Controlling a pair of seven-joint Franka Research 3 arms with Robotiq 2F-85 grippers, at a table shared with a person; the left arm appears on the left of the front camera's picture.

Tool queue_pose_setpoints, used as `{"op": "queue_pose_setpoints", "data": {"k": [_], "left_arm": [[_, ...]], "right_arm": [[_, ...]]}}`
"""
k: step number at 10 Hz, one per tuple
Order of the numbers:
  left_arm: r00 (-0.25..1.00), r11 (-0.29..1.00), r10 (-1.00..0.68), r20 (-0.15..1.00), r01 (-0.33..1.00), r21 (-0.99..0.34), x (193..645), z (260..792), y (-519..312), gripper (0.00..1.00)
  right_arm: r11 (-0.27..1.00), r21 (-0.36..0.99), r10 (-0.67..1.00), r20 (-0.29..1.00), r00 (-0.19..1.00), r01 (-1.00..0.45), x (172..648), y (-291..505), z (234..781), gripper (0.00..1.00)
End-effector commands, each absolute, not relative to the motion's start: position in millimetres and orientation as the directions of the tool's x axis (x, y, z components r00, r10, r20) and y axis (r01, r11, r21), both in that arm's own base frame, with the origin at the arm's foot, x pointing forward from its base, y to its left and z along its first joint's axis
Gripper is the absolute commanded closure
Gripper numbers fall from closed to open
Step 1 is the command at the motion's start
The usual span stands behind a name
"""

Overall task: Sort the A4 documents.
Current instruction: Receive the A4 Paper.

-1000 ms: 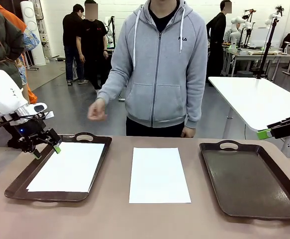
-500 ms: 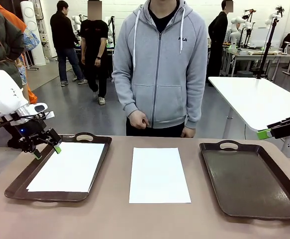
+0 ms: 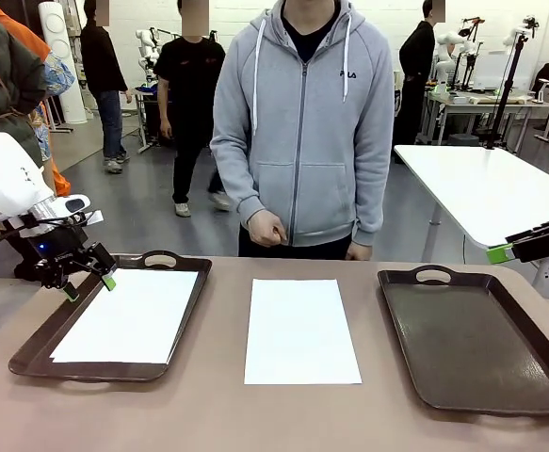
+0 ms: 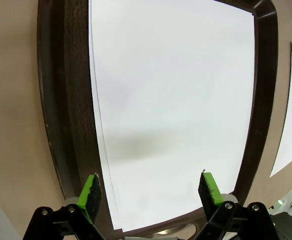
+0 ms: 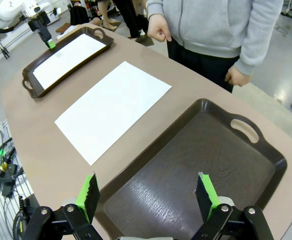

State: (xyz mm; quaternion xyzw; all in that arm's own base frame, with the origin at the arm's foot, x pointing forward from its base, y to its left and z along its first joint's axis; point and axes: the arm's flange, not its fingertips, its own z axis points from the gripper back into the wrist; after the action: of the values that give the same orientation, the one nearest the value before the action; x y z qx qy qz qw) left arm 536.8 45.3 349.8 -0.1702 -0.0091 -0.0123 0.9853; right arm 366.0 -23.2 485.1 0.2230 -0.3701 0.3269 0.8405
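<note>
Dark brown trays: we see two on the tan table (image 3: 208, 414), the left tray (image 3: 34, 348) and the right tray (image 3: 472, 344), each with a handle opening at its far end.
A4 sheets (image 3: 128, 315): white, lying flat inside the left tray; in the left wrist view a second edge shows along one side, so there are at least two.
Single A4 sheet (image 3: 300, 330): white, flat on the table between the two trays, touching neither of them.
Left gripper (image 3: 88, 285): it hovers over the far left corner of the left tray, green pads spread wide, holding nothing.
Right gripper (image 5: 148, 192): it hangs above the near end of the right tray, fingers also wide apart, holding nothing.
Person (image 3: 302, 122): in a grey zip hoodie at the far side of the table; one hand (image 3: 266, 228) is loosely closed in front of the waist.
</note>
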Motion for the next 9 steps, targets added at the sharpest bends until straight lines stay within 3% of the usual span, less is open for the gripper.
{"op": "queue_pose_setpoints", "data": {"k": [1, 3, 4, 6, 9], "left_arm": [[1.000, 0.942, -0.021, 0.022, 0.027, -0.335, 537, 350, 45, 0.00], [0.975, 0.954, -0.210, 0.077, 0.222, -0.202, 557, 362, 2, 0.00], [0.943, 0.943, -0.273, 0.188, 0.302, -0.144, 550, 402, -16, 0.00], [0.875, 0.944, -0.179, 0.450, 0.281, -0.171, 522, 481, -27, 0.00], [0.770, 0.929, -0.144, 0.621, 0.322, -0.184, 466, 534, -23, 0.00]], "right_arm": [[0.673, 0.140, 0.372, 0.784, 0.496, -0.726, 370, -23, 482, 0.00], [0.673, 0.140, 0.372, 0.784, 0.496, -0.726, 370, -23, 482, 0.00], [0.673, 0.140, 0.372, 0.784, 0.496, -0.726, 370, -23, 482, 0.00], [0.673, 0.140, 0.372, 0.784, 0.496, -0.726, 370, -23, 482, 0.00], [0.673, 0.140, 0.372, 0.784, 0.496, -0.726, 370, -23, 482, 0.00]]}}
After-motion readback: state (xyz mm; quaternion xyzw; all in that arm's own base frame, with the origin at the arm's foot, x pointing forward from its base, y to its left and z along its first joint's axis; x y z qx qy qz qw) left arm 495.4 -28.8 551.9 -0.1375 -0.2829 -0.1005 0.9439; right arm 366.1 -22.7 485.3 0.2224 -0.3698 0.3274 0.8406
